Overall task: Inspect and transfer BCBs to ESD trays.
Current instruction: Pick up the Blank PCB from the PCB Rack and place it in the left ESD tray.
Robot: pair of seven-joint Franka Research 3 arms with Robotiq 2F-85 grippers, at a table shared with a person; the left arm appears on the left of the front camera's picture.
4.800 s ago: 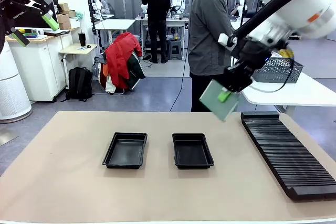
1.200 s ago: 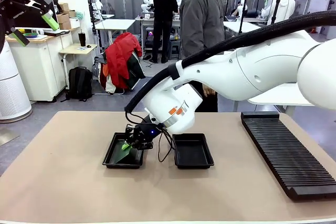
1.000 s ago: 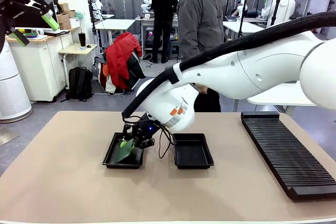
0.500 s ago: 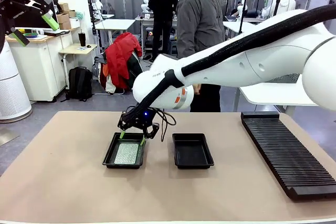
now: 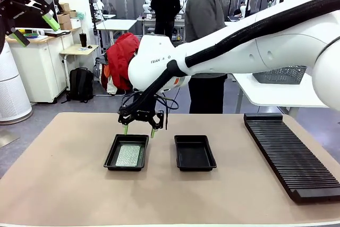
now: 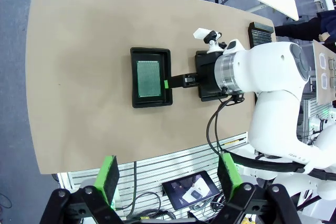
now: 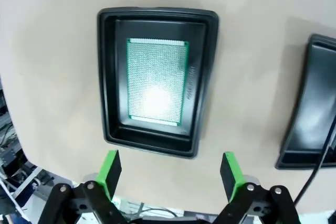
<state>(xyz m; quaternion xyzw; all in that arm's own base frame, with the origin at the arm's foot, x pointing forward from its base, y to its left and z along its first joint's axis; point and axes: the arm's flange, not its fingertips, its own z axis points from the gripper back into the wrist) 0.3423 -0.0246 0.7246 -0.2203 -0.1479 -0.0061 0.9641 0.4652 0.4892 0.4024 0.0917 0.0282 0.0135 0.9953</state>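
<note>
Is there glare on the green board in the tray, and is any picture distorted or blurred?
Right wrist view: a bright glare patch washes out the dots on the lower middle of the board. Left wrist view: the wide-angle lens bends the edges of the table into curves. Front view: even light, no glare on the board.

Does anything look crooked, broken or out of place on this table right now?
Nothing stands out. The thin green speckled circuit board lies flat inside the left shallow black plastic tray, edges parallel to its walls, with the open right gripper above it.
</note>
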